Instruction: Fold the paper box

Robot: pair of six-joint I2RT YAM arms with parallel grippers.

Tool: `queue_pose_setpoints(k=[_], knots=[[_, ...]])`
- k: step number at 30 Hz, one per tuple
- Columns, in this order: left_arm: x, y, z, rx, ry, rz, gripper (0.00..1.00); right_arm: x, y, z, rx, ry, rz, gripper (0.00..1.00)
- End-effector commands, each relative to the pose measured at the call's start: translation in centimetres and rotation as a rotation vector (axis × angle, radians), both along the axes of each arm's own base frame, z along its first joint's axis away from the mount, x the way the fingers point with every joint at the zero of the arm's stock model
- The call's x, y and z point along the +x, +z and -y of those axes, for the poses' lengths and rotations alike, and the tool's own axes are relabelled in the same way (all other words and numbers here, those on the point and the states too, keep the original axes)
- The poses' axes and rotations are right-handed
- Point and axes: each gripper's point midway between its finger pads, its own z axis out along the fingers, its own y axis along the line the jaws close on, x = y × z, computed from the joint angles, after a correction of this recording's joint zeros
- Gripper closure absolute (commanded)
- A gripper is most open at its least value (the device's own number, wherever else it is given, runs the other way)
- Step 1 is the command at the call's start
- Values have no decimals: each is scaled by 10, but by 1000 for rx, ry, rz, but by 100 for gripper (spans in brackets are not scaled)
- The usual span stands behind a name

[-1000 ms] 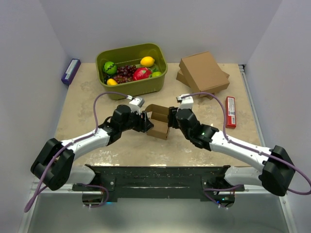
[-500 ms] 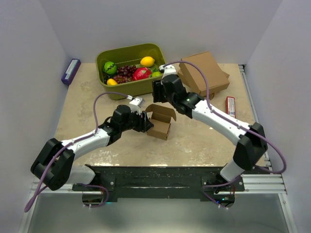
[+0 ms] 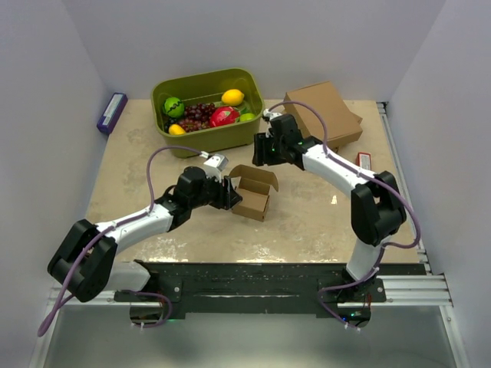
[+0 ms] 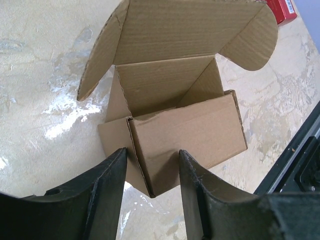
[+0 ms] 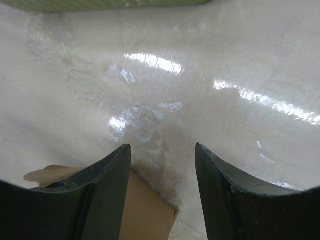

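The paper box (image 3: 253, 195) is a small brown carton on the table's middle, its lid flap (image 4: 190, 27) standing open and its inside empty. My left gripper (image 3: 228, 193) is at the box's left near corner. In the left wrist view that corner (image 4: 150, 192) sits between the fingers, one at the side flap and the other at the front wall, but my left gripper (image 4: 152, 152) is not shut on the box. My right gripper (image 3: 262, 151) hangs open behind the box, near the bin, holding nothing. In its own view the right gripper (image 5: 162, 147) frames bare table, with a brown flap edge (image 5: 145, 220) low down.
An olive bin (image 3: 222, 136) holding fruit stands at the back, close to the right gripper. Larger brown boxes (image 3: 326, 111) are stacked at the back right. A red packet (image 3: 364, 160) lies beside them and a purple packet (image 3: 112, 112) lies at the far left.
The right arm left the box's right side, swung back toward the bin and stands open there. The left gripper and the box stayed in place.
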Motion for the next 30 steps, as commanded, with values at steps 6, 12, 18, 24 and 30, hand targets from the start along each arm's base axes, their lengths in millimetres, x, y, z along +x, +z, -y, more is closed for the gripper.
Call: queue_pose_setpoints(k=[6, 12, 18, 24, 30], knots=[[-2, -4, -3, 19, -11, 15, 51, -51, -40, -17, 65, 172, -185, 48], [-1, -5, -2, 24, -10, 14, 51, -79, -39, -29, 102, 258, -195, 51], [0, -5, -4, 29, 0, 13, 51, -94, -41, -39, 69, 321, -190, 51], [3, -4, -2, 26, 4, 14, 51, -96, -38, -38, 36, 260, -187, 50], [0, -7, -3, 29, -4, 8, 54, -70, -11, -7, 38, 77, -115, 39]])
